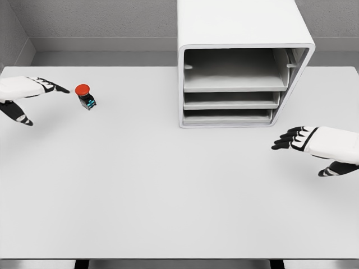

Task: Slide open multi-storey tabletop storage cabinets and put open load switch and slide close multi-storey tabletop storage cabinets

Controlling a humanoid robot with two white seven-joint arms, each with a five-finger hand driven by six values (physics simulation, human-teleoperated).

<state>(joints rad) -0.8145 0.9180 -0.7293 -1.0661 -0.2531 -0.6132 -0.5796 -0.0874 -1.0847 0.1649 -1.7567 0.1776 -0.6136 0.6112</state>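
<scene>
- Head view, risk with the switch: small load switch with a red round button on a black body showing a blue patch (pixel 85 96) lies tilted on the plain white tabletop (pixel 168 196), well apart from the white three-tier tabletop storage cabinet with rounded corners (pixel 244 67). It looks top-heavy and light, so a finger arriving from the side would likely roll it or push it away rather than capture it.
- Head view, risk with the cabinet: the three grey drawer trays (pixel 231 100) sit recessed inside the shell, with no clear handle visible. A pull with poor purchase on a tray's front lip could slip off, or drag the whole cabinet forward across the smooth table.
- Head view, risk of ordering: the drawers look pushed in, so carrying the switch over before one is drawn out would leave nowhere to set it down.
- Head view, left hand (pixel 25 92): enters at the left edge, palm roughly level, black-tipped fingers extended toward the switch, thumb dropped below. It is spread and holds nothing; its fingertips are near the button, not touching.
- Head view, right hand (pixel 307 141): enters from the right edge, below and to the right of the cabinet, fingers lightly bent and pointing left, thumb hanging down. It grips nothing and is clear of the cabinet.
</scene>
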